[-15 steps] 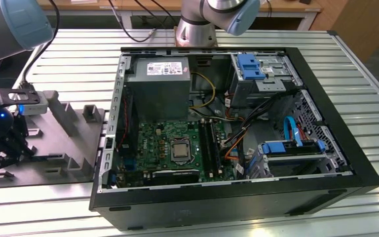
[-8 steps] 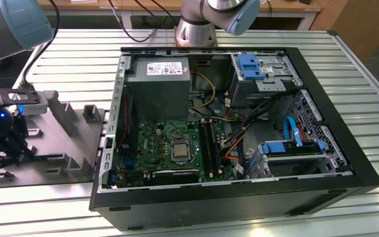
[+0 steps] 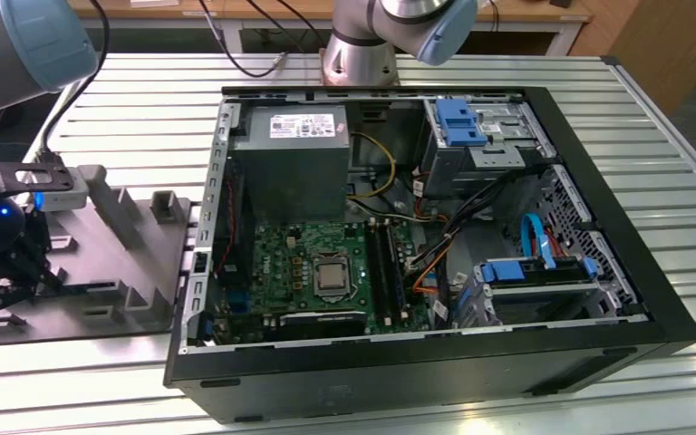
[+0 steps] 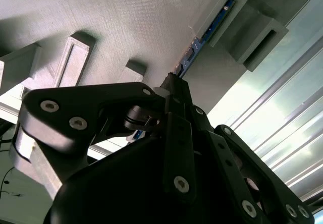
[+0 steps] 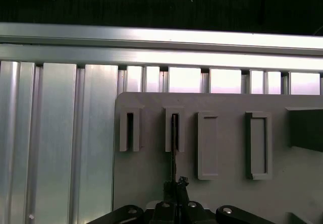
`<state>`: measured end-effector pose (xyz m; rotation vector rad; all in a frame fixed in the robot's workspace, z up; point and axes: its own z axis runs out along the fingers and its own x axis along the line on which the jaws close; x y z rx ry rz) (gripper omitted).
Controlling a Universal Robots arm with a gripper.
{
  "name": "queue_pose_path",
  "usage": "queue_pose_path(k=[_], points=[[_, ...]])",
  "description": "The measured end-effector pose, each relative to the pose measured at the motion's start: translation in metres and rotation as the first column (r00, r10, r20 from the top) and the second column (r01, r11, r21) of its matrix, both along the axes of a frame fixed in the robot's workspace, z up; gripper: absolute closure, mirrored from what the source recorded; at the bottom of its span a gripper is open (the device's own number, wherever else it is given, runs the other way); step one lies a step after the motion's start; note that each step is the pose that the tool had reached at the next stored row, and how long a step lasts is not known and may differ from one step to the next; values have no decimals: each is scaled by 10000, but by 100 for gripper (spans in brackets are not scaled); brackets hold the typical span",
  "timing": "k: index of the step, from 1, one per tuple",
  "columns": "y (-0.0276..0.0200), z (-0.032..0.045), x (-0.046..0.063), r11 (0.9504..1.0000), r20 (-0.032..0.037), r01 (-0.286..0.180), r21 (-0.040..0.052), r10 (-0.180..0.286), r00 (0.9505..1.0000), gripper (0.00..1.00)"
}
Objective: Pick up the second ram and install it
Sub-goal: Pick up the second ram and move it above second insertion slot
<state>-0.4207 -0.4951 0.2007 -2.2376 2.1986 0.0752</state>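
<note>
The second ram (image 4: 212, 24) is a thin blue-green strip standing on edge in a slotted block of the grey tray (image 4: 126, 22). In the first wrist view the ram (image 5: 174, 133) shows edge-on as a dark line running out of one slot of the tray (image 5: 146, 178). My gripper (image 4: 174, 85) is shut on the strip's near end, its black fingers pinched together, and the same grip shows in the first wrist view (image 5: 175, 186). In the exterior view the gripper (image 3: 10, 276) hangs low over the tray (image 3: 119, 263) at that view's left.
An open black computer case (image 3: 638, 299) lies to the exterior view's right of the tray, holding the green motherboard (image 3: 300, 263), black memory slots (image 3: 384, 263), a grey power-supply box (image 3: 290, 168) and blue drive bays (image 3: 457, 122). Ribbed aluminium table (image 3: 142, 118) surrounds everything.
</note>
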Motion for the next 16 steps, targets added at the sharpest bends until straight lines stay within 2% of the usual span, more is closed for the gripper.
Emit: queue_pose_path(k=[16], points=[[0, 17, 0, 10000, -1, -1, -13, 1, 10000, 89]])
